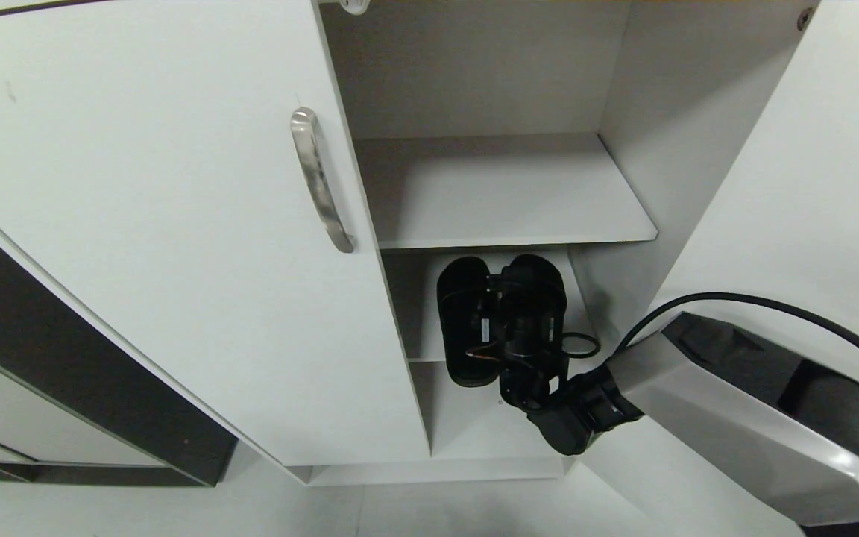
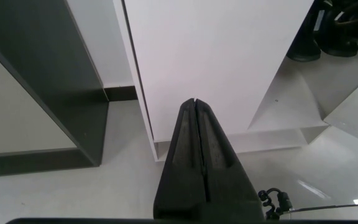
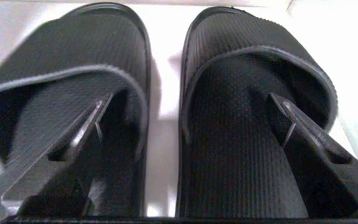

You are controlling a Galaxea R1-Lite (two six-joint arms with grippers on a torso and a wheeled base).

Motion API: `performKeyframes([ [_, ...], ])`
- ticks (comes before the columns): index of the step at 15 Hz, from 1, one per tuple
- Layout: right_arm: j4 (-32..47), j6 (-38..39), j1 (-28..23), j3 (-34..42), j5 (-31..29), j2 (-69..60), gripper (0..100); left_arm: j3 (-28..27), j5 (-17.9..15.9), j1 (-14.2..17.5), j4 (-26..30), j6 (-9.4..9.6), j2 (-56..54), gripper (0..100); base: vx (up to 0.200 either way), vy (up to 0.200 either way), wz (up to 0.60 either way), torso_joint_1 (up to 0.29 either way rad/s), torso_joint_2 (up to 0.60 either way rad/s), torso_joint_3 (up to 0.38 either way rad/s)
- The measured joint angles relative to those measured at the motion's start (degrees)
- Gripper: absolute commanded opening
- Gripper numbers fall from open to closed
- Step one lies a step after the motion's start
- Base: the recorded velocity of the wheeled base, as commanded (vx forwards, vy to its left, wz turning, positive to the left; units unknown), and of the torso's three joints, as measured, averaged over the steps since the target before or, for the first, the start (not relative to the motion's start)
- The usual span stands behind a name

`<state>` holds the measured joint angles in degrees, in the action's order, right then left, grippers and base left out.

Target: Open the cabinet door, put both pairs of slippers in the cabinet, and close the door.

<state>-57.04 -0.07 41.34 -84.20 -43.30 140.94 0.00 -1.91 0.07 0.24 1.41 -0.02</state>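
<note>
White cabinet (image 1: 668,149), door (image 1: 810,186) open: on its lower shelf (image 1: 581,306) the right jaws spread wide, one finger (image 3: 79,143) inside each black slipper (image 1: 465,328); left jaws pressed together.

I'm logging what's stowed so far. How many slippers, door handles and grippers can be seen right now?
Black slippers: 2
Metal door handle: 1
Grippers: 2, the left gripper and the right gripper
Total: 5
</note>
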Motion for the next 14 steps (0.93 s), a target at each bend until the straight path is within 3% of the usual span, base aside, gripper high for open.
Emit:
performKeyframes([
  [8,-7.0,-0.2,2.6,12.1,0.0,-4.9,100,0.0,0.0,0.0,0.0,0.04,0.0,0,0.000,0.000,0.00,0.000,0.00,0.000],
  [14,-12.9,-1.0,7.9,29.3,2.8,-13.2,100,0.0,0.0,0.0,0.0,0.09,0.0,0,0.000,0.000,0.00,0.000,0.00,0.000],
])
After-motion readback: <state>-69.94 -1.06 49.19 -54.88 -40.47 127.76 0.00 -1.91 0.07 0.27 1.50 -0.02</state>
